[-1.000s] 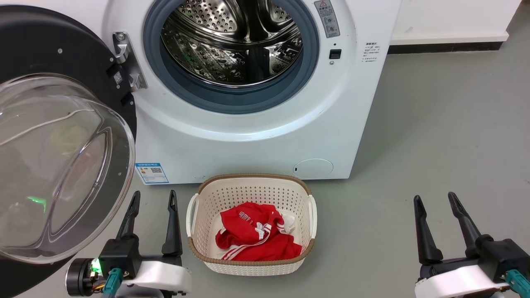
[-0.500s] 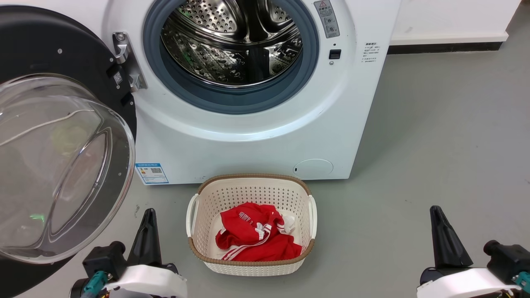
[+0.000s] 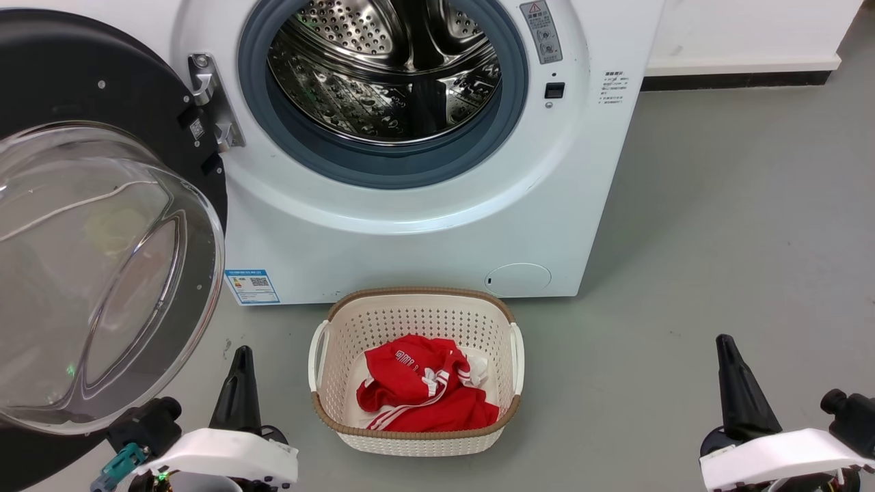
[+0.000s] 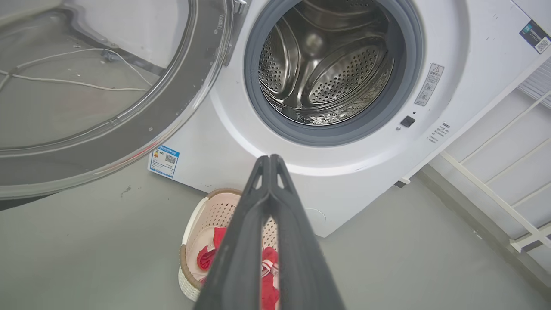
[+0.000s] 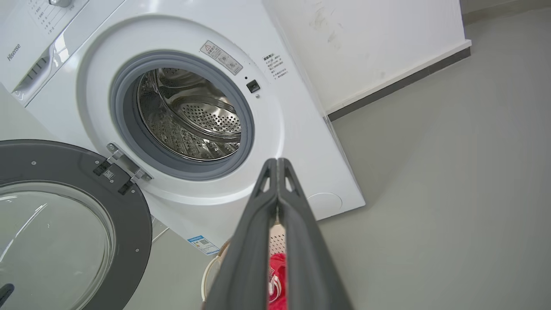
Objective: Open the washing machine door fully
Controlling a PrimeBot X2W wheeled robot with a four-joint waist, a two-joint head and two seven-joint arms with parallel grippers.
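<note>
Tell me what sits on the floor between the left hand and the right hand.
In the head view, a cream laundry basket holding red clothing sits nearer the left hand; from it to the right hand the grey floor is bare.

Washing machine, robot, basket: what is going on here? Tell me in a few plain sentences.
The washing machine door is swung wide open to the robot's left, exposing the steel drum of the washing machine. Neither hand touches the door: the left hand and the right hand hang low over the floor, both shut and holding nothing. A cream basket with a red garment sits before the machine.
</note>
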